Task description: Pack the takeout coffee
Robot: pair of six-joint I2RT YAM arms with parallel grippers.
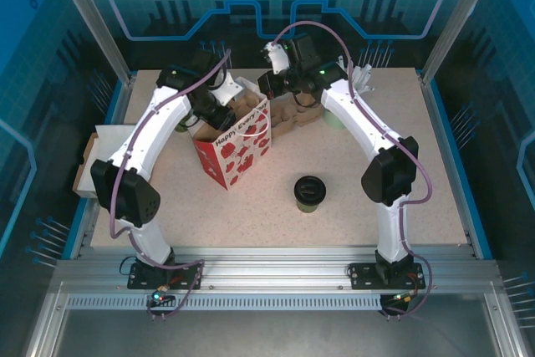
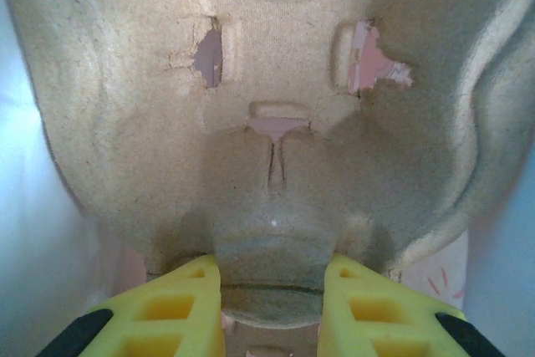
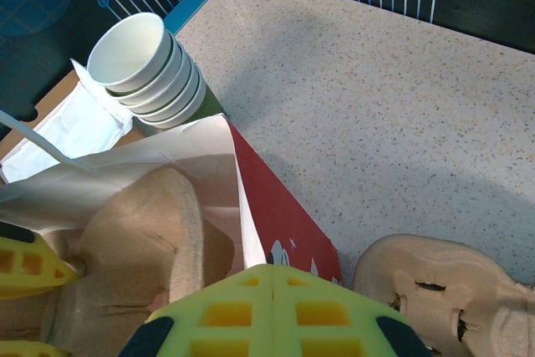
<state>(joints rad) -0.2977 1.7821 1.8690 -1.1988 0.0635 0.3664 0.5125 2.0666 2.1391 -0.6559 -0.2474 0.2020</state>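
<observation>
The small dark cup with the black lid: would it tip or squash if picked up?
Probably squashable: the cup looks like paper, so a hard squeeze may dent it. Its lid sits closed, so spills seem unlikely. It stands upright, short and wide, so a gentle push should slide rather than tip it.
</observation>
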